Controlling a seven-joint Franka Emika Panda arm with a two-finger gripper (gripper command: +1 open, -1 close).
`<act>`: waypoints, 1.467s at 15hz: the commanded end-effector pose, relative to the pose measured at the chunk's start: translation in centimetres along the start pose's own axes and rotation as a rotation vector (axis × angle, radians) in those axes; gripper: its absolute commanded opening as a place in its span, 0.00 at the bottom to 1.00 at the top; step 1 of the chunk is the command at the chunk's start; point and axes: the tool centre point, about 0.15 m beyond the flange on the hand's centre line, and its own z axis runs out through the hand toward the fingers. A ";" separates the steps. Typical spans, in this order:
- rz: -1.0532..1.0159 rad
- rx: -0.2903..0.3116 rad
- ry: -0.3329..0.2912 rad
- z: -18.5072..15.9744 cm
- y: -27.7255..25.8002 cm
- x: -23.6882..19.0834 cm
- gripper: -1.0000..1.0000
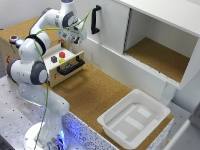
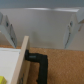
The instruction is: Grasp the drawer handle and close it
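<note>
The drawer (image 1: 61, 59) is a small pale beige wooden one, pulled open from its box at the exterior view's left. Its short black handle (image 1: 70, 66) runs across the front. My gripper (image 1: 76, 36) hangs above the drawer's far end, well clear of the handle, open and empty. In the wrist view the two fingers (image 2: 6, 26) stand wide apart at the frame's sides, with the gripper (image 2: 41, 29) over cork. The drawer front (image 2: 23, 61) and the handle (image 2: 40, 62) show below the fingers, untouched.
Small red, yellow and dark items (image 1: 61, 55) lie inside the drawer. A white cabinet (image 1: 150, 30) stands behind, its open door carrying a slim black pull (image 1: 95, 19). A white plastic tub (image 1: 133, 118) sits on the cork tabletop (image 1: 95, 95) near the front edge.
</note>
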 end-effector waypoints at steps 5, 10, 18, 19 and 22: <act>0.105 0.138 0.032 4.8 2.5 -6.8 1.00; 0.089 0.181 0.006 8.7 1.2 -7.2 1.00; 0.066 0.203 0.021 15.7 -0.2 -5.5 1.00; 0.060 0.208 0.001 16.7 -0.2 -5.3 1.00; 0.037 0.201 -0.032 18.8 -0.3 -4.9 1.00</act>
